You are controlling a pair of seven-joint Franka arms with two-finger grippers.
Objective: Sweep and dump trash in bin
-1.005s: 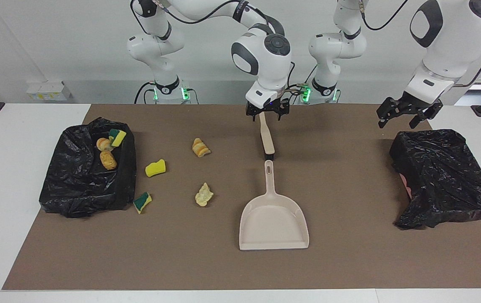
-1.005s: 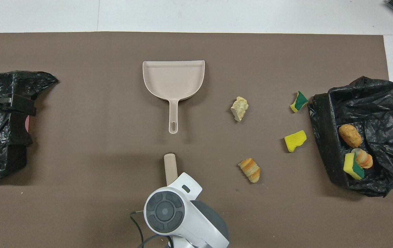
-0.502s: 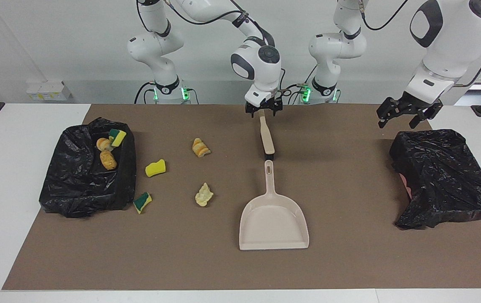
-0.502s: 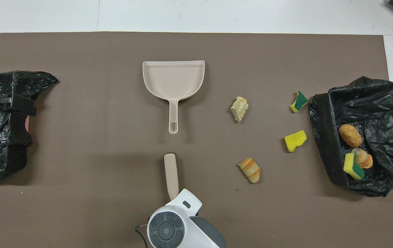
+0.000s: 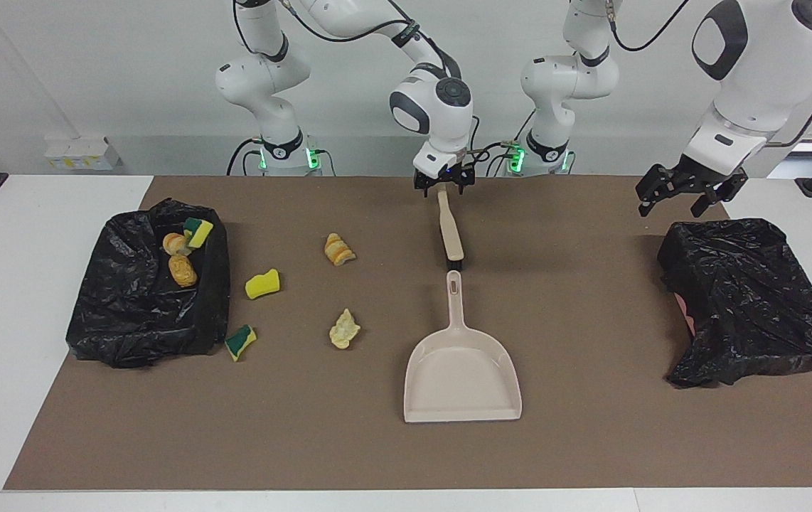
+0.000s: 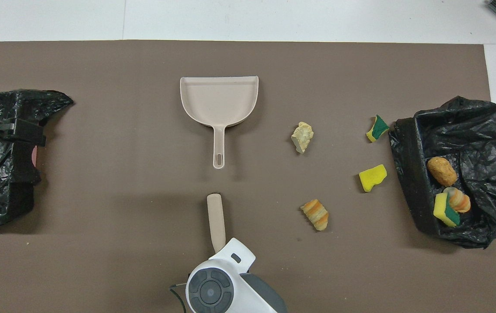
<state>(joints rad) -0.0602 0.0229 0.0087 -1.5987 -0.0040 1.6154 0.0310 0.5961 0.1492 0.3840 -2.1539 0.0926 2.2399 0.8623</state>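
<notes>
We see the right gripper [image 5: 441, 185] over the robot-side end of the beige-handled brush [image 5: 450, 231], which lies on the brown mat [image 5: 591, 441]. The dustpan [image 5: 461, 370] lies just beside the brush's bristle end, farther from the robots. The left gripper [image 5: 682, 193] hangs over the covered black bag [image 5: 747, 299]. Four trash scraps lie loose on the mat: a striped lump [image 5: 338, 249], a yellow sponge [image 5: 262, 284], a green-backed sponge [image 5: 240, 342] and a pale lump [image 5: 344, 329]. Three more scraps [image 5: 185, 249] rest in the open bag-lined bin [image 5: 136, 313].
</notes>
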